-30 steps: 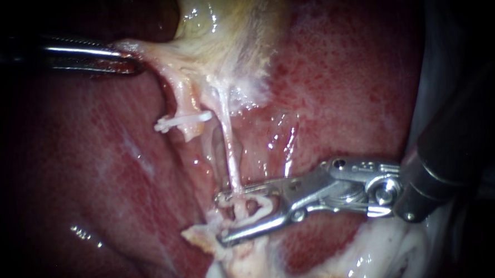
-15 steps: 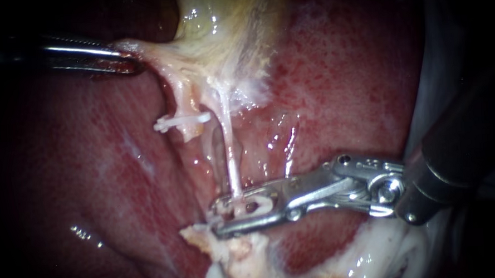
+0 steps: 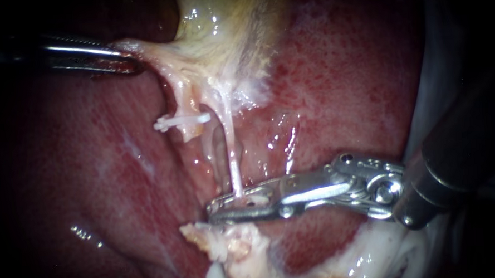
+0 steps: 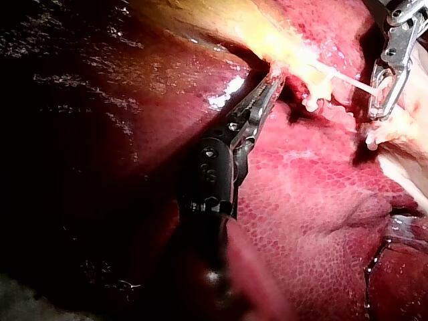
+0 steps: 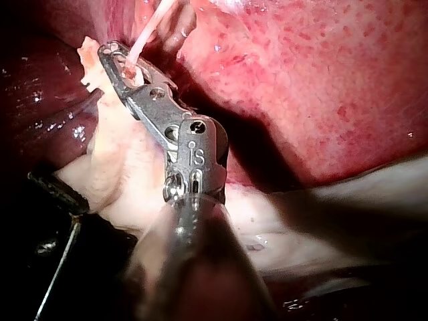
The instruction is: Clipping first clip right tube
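Right tool (image 3: 214, 208) clamped across the right tube (image 3: 235, 167).
Its jaws lie pressed together on the tube's lower end, over the liver (image 3: 356, 84). A clip (image 3: 181, 122) sits on the left tube (image 3: 185, 100). The left tool (image 3: 129, 57) apparently pinches the gallbladder (image 3: 226, 34) edge.

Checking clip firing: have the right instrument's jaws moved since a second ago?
Yes: the right instrument closed on the right tube, its lower jaw rising toward the unmoved white clip.
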Robot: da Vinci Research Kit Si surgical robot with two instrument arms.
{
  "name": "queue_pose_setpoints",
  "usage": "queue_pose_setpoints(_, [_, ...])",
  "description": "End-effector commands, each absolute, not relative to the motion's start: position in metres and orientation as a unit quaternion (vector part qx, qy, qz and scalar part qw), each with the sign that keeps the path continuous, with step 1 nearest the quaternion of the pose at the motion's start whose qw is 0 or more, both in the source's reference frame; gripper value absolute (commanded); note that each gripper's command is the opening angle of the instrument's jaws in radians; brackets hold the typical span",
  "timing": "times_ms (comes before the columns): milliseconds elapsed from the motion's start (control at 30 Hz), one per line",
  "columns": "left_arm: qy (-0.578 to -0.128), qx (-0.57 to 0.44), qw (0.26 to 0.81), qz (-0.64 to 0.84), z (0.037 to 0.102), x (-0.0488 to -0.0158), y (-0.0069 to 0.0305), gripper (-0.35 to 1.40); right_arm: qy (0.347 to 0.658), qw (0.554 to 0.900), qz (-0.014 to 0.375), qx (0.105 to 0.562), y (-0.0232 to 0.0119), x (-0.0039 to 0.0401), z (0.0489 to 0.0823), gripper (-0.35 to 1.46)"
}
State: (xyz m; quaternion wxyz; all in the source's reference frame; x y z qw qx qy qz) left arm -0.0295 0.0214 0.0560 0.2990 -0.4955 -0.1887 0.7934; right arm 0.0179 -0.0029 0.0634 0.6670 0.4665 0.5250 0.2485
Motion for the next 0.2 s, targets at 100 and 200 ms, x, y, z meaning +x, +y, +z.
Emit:
queue_pose_setpoints(100, [-0.189,-0.495,0.299,0.793,0.0560,-0.0295,0.0214,-0.35,0.525,0.667,0.247,0.467,-0.0029,0.0179,0.0635,-0.35])
queue_pose_setpoints(200, [-0.189,-0.495,0.299,0.793,0.0560,-0.0296,0.0214,-0.35,0.524,0.668,0.247,0.467,-0.0029,0.0178,0.0636,-0.35])
